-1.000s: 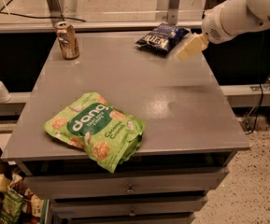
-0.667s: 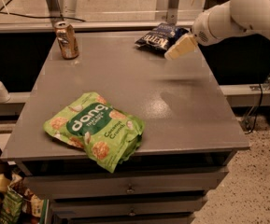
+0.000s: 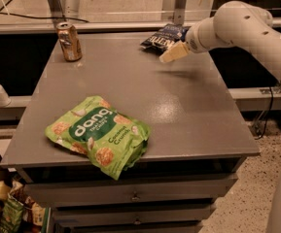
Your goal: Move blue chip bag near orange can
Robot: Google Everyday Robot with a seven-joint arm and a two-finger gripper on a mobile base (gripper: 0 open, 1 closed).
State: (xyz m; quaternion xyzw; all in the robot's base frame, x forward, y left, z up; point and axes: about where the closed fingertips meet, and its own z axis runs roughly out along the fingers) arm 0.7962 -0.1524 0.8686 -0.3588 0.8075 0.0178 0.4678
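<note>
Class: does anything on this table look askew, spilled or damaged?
Only the large lime-green crinkled snack bag: it overhangs the grey table's front edge. The slim orange can stands upright; the hand is beside the small dark-blue chip bag.

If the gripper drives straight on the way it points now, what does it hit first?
Probably the bare table top, not the blue chip bag. The gripper hangs near the table's far right, pointing down and left, with the bag just behind it. Depth is unclear, though.
</note>
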